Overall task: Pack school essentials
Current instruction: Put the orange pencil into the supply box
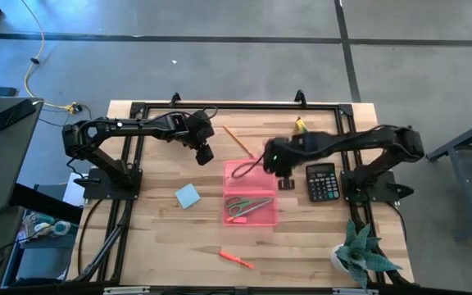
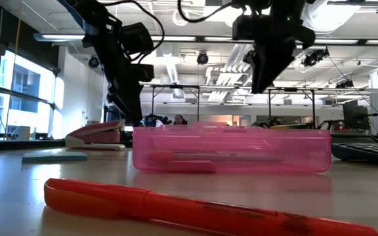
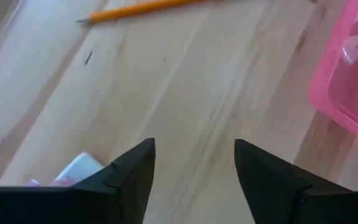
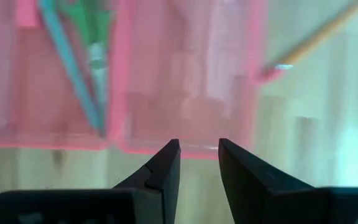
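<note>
An open pink translucent case (image 1: 250, 192) lies flat on the table. Its near half holds green-handled scissors (image 1: 248, 205) and a thin teal pencil (image 4: 73, 81). A yellow pencil (image 1: 238, 139) lies just beyond the case. The light-blue note pad (image 1: 188, 195) is left of it, and the orange-red pen (image 1: 236, 259) is near the front edge. My left gripper (image 1: 204, 152) hovers open over bare wood (image 3: 191, 155), left of the case's far half. My right gripper (image 1: 285, 179) hangs above the case's right edge (image 4: 199, 155), its fingers a narrow gap apart and empty.
A black calculator (image 1: 321, 182) lies right of the case, by the right arm's base. A potted plant (image 1: 359, 254) stands at the near right corner. A pink-and-white thing (image 2: 97, 134) lies under the left gripper (image 3: 73, 171). Bare wood shows between the note pad and the pen.
</note>
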Action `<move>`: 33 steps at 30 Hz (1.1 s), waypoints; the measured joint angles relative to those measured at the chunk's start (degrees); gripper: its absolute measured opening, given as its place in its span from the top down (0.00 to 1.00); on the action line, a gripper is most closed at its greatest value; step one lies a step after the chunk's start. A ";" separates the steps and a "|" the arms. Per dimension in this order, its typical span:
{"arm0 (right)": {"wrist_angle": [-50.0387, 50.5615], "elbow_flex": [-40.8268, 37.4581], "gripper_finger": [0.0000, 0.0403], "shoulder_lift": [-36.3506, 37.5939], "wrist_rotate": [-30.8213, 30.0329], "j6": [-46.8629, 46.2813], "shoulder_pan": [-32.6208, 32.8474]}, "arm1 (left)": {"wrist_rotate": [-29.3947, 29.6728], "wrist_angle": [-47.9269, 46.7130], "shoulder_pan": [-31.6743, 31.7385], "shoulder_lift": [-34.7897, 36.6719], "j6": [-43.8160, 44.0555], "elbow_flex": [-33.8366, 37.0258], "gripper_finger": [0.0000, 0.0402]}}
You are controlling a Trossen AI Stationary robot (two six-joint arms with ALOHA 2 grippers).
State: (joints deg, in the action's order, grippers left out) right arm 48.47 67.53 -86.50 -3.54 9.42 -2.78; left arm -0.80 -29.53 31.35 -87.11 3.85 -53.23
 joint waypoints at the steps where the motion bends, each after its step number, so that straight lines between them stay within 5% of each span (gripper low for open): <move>1: 0.24 0.00 0.75 1.05 -1.00 0.08 -0.92 | 0.05 -0.20 0.00 0.00 0.53 0.00 0.45; 5: 2.29 0.00 0.75 5.22 -2.31 1.91 -4.88 | 0.02 0.25 0.00 0.00 -1.68 0.00 0.40; 16: 2.77 0.00 0.75 10.77 -2.21 2.64 -11.24 | 0.17 14.61 1.63 0.00 -27.63 -0.10 0.42; 33: 2.79 0.00 0.75 10.75 -2.06 2.46 -11.59 | -4.45 14.41 13.24 -2.18 -46.53 -13.11 0.43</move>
State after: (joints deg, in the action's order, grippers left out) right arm 51.27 67.53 -75.75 -5.61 11.88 -14.37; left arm -5.24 -15.11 44.60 -89.29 -42.68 -66.34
